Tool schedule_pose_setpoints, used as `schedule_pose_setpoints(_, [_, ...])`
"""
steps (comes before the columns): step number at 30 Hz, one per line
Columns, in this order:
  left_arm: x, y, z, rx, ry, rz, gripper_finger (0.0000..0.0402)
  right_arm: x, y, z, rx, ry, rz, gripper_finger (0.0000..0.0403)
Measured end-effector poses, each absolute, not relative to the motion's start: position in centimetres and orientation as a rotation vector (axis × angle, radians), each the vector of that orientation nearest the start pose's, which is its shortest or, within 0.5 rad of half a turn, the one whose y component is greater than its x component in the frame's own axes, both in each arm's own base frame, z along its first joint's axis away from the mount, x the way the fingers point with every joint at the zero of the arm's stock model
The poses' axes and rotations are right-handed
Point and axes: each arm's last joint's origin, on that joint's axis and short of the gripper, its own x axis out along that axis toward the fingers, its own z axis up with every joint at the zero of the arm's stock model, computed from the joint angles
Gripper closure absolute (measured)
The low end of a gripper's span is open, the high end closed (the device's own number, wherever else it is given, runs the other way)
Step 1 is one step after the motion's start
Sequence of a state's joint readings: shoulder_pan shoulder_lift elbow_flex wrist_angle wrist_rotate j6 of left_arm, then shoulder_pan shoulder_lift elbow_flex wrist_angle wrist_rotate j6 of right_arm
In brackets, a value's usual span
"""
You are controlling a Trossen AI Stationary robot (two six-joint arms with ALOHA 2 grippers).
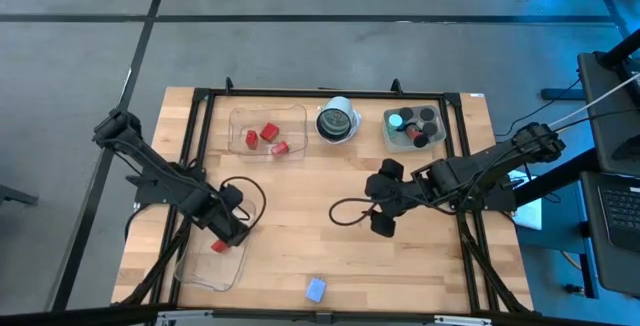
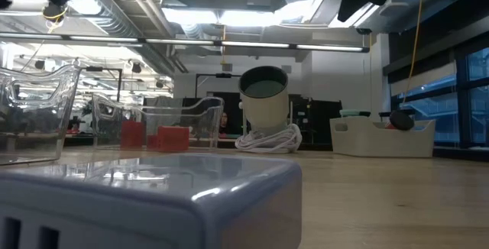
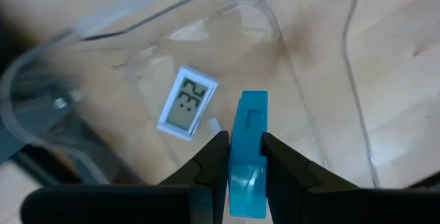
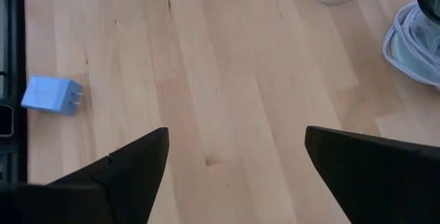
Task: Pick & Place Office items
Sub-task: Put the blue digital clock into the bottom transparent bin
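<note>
left gripper [image 3: 244, 157]: closed on a teal-blue rectangular piece [image 3: 247, 152], held upright between the fingers, over the near-left clear tray [image 1: 205, 266]
near-left tray contents: small white piece with a grey display [image 3: 187, 103] lying flat on the tray floor; in the high view something red [image 1: 219, 245] shows just beside the gripper, can't tell what it is
right gripper [image 4: 234, 165]: jaws wide apart, nothing between them, hovering over bare wood [image 4: 227, 93] at table centre-right
pale-blue block [image 1: 316, 288]: alone on the table near the front edge, centre, well apart from both grippers; right wrist view shows it with prongs on one end [image 4: 51, 95]; it fills the foreground in the low view [image 2: 145, 203]
far-left clear tray [image 1: 290, 116]: three red blocks [image 1: 269, 133] inside
far-right tray [image 1: 440, 114]: short black cylinders [image 1: 428, 117] plus a teal round cap [image 1: 396, 121], one reddish piece at the near side
round white-rimmed object [image 1: 337, 122]: far centre, between the two far trays, white cable coiled at its base [image 2: 269, 139]
black cable [image 1: 345, 211]: the right arm's own, loops in the air just left of the right gripper
</note>
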State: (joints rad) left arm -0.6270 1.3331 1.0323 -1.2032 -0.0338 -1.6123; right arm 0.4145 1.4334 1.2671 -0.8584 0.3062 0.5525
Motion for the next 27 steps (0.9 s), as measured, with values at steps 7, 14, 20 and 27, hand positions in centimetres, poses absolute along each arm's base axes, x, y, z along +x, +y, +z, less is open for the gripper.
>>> schedule_pose_setpoints(7, [17.5,-12.6,21.7,-0.817,1.365,0.689,0.0332,26.4,10.7,30.2,0.188,0.940,-0.186,0.0061])
schedule_pose_setpoints(14, [17.0,-12.2,19.7,-0.808,1.372,0.700,0.0332,26.5,10.6,30.3,0.179,0.924,-0.207,0.0061])
schedule_pose_setpoints(20, [17.0,-12.2,19.2,-0.819,1.371,0.689,0.0332,26.5,10.5,30.3,0.164,0.906,-0.238,0.0061])
schedule_pose_setpoints(27, [17.0,-12.2,19.2,-0.816,1.365,0.691,0.0325,26.5,10.5,30.3,0.157,0.899,-0.249,0.0061])
